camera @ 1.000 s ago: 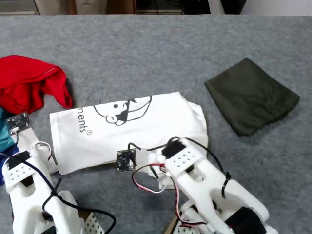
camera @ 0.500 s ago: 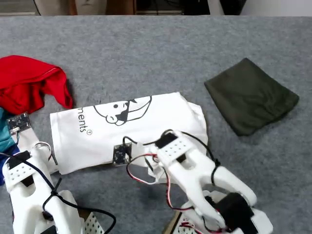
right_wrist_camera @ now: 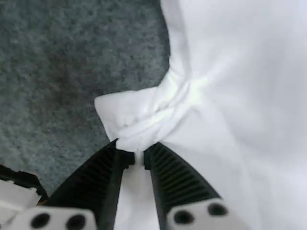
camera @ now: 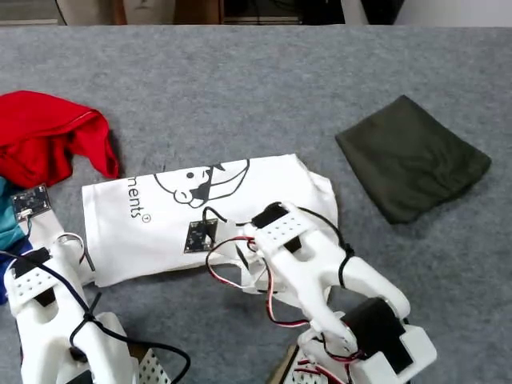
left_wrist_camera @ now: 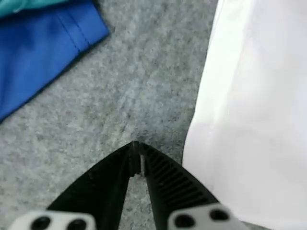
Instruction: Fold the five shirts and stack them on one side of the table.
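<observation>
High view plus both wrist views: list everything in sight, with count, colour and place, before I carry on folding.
white printed cloth shirt: one, white with black print, spread flat at the table's middle.
dark olive folded cloth shirt: one, olive green, far right side, apart from the others.
red crumpled cloth shirt: one, red, left edge.
blue cloth shirt: one, blue, left edge, near the left arm.
teal cloth: one, teal, beside the blue shirt.
grey felt table cover: one, grey, under everything.
left gripper: one, black, shut on nothing, over the cover beside the white shirt's edge.
right gripper: one, black, shut on a bunched fold of the white shirt's near edge.
</observation>
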`<state>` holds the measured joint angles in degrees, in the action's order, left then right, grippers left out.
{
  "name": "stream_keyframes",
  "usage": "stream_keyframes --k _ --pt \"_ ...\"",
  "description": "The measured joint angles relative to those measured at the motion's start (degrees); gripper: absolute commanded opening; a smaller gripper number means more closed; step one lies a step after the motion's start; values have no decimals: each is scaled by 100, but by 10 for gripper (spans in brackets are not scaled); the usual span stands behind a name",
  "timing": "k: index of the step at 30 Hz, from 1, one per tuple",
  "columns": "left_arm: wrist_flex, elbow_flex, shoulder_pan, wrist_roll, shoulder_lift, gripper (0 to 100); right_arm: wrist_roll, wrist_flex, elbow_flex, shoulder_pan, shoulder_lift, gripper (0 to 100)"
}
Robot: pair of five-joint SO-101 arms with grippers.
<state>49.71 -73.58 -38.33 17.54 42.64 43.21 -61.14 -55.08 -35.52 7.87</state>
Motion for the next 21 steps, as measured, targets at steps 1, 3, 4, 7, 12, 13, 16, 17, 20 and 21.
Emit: stream_keyframes --k 1,3,4,7,12,13,16,17,20,21 --pt "0 0 0 0 0 19 -44 -26 44 9 0 4" --pt "0 0 0 0 0 19 -97 -158 123 9 -9 5" --pt "0 0 0 0 0 19 -97 -255 185 9 -18 5" --pt "0 0 0 0 0 19 -97 -747 413 0 -97 5" --pt "0 0 0 0 0 19 -105 -1512 1319 0 -132 5" --pt "0 0 0 0 0 19 -105 -1662 1547 44 -202 5" --pt "0 0 0 0 0 19 -18 -1969 2224 316 -448 7" --pt "0 0 0 0 0 19 53 -2048 2435 404 -545 7" --pt "0 0 0 0 0 19 378 -2154 3007 668 -888 8" --pt "0 0 0 0 0 19 501 -2207 3182 695 -1020 8"
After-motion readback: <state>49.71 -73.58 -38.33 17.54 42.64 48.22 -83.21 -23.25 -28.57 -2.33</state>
